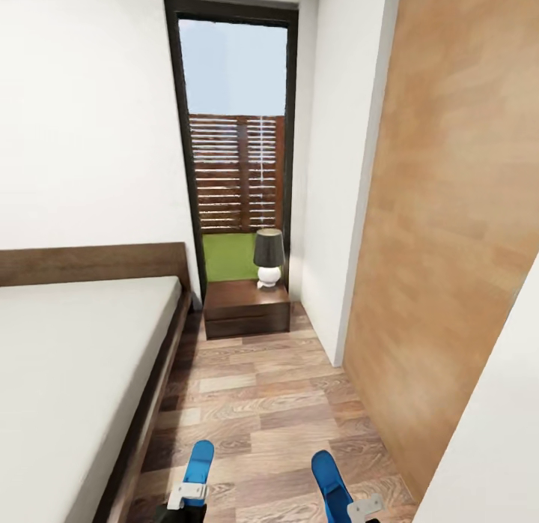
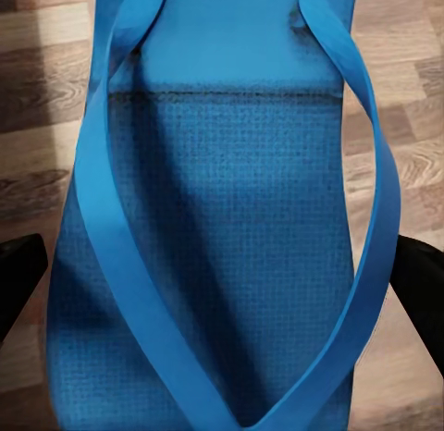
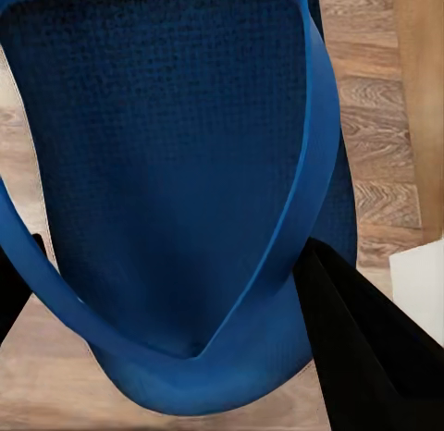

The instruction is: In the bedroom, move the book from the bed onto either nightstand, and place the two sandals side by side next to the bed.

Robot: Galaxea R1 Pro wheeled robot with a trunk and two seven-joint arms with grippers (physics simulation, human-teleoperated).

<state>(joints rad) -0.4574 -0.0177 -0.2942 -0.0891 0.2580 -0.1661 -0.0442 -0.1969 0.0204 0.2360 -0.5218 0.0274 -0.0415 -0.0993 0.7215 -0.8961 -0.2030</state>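
Note:
Each gripper holds one bright blue sandal above the wood-plank floor. In the head view my left gripper is shut on the left sandal, close to the bed. My right gripper is shut on the right sandal. The left wrist view has the sandal between black fingers. In the right wrist view the other sandal sits against a black finger. The nightstand stands beyond the bed's head, by the window. The book is out of view.
A dark-shaded lamp stands on the nightstand. A tall black-framed window lies straight ahead. A tan wooden door and white wall close the right side. A narrow strip of floor runs between bed and door.

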